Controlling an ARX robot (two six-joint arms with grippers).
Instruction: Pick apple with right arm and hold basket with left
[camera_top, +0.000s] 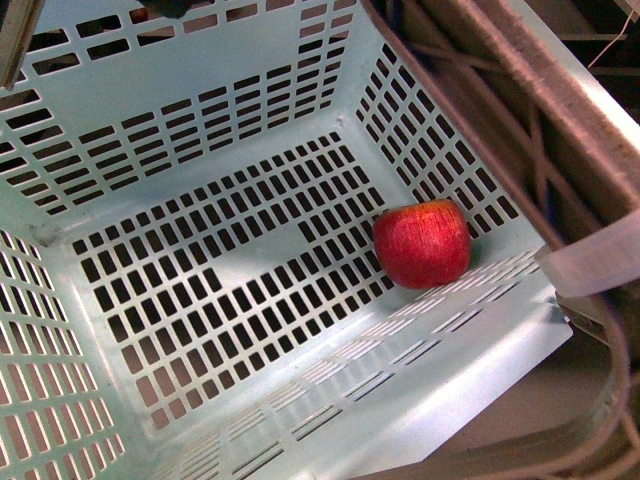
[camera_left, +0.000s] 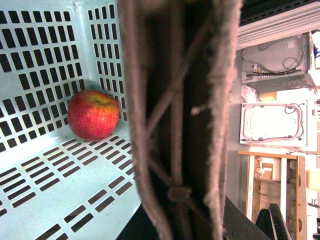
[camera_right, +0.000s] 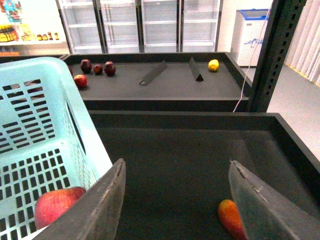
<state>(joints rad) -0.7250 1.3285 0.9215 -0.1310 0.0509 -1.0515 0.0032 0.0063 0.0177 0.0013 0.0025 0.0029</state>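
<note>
1 apple (camera_top: 422, 243) in basket (camera_top: 200, 90); right gripper (camera_right: 176, 170) apart; handle (camera_left: 175, 120) hides left gripper.

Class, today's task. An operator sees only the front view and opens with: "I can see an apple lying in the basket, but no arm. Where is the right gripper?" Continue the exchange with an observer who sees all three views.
Observer: The right gripper is outside the basket, over a dark tray, jaws wide apart and empty.
Operator: Is anything on that tray?
Observer: One orange fruit, close to one jaw.
Operator: Any other fruit nearby?
Observer: On a farther tray lie several dark red fruits and one yellow fruit.
</note>
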